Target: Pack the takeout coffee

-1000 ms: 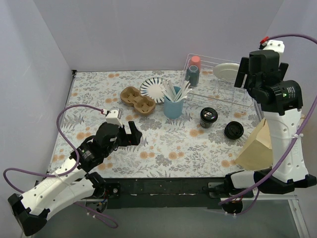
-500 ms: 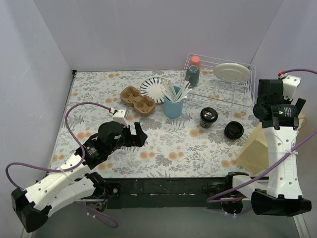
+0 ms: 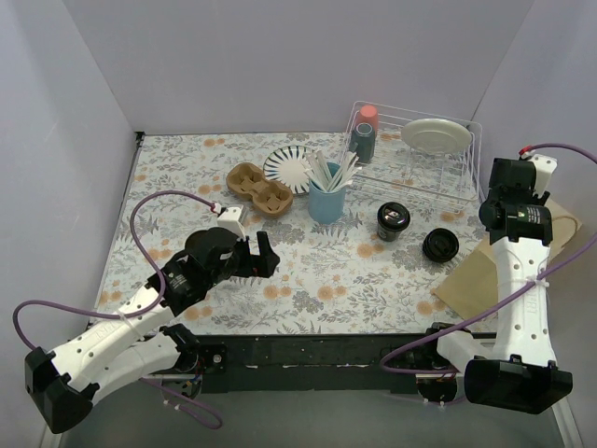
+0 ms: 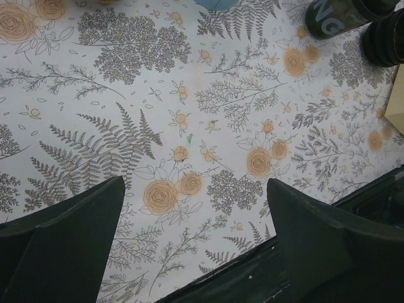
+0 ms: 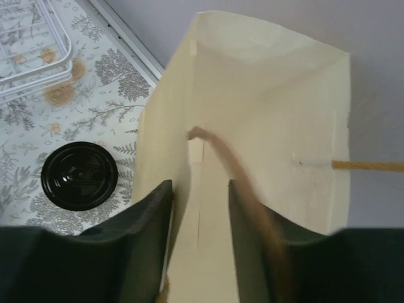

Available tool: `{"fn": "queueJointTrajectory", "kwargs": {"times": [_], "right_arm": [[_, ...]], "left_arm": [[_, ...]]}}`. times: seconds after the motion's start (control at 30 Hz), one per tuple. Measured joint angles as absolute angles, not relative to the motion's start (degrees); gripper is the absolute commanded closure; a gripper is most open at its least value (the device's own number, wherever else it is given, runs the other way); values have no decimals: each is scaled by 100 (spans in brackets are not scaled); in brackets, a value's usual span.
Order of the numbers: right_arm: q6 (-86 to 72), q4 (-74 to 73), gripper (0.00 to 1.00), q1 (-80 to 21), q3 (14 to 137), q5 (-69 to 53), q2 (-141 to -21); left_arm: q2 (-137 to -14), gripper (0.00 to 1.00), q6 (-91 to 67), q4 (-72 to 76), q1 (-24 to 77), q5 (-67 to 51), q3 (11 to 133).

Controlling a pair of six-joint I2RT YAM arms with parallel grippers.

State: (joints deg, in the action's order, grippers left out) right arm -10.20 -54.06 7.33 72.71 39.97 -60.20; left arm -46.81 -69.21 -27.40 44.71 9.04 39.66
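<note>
The tan paper bag (image 3: 485, 271) sits at the table's right edge, its mouth (image 5: 278, 113) open toward the right wrist camera. My right gripper (image 3: 510, 217) (image 5: 199, 186) is at that mouth. Its jaws are half narrowed, one finger on each side of the bag's near wall, with a blurred rope handle (image 5: 252, 189) between them and a gap still showing. The black coffee cup (image 3: 393, 220) (image 4: 334, 16) stands uncapped mid-table, its black lid (image 3: 439, 245) (image 5: 79, 175) beside it. My left gripper (image 3: 252, 254) (image 4: 194, 189) hangs open and empty over the flowered cloth near the front edge.
A brown cup carrier (image 3: 259, 188), a striped plate (image 3: 287, 168) and a blue cup of stirrers (image 3: 326, 201) stand at the back. The wire dish rack (image 3: 438, 182) holds a plate and a bottle. The black front rail (image 4: 265, 271) lies just under my left gripper.
My right arm dropped from above the dish rack to the bag's mouth and its jaws narrowed. The bag sank lower and flatter. My left arm edged right.
</note>
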Motion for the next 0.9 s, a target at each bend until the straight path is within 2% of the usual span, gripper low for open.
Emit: {"fn": "queueJointTrajectory", "kwargs": {"times": [0.27, 0.33, 0.7, 0.9], "right_arm": [[-1085, -5367, 88, 823, 7166, 3524, -5929], [-1103, -5389, 99, 825, 7166, 3514, -5924], [-1055, -6034, 99, 825, 8281, 3564, -6233], [-694, -6296, 99, 821, 9292, 2860, -6427]], "left_arm": [[-4613, 6, -6943, -2740, 4475, 902, 3964], [-4613, 6, -6945, -2742, 4477, 902, 3964], [-4397, 5, -6941, -2740, 4543, 906, 3905], [-4320, 5, -6938, -2740, 4563, 923, 3905]]}}
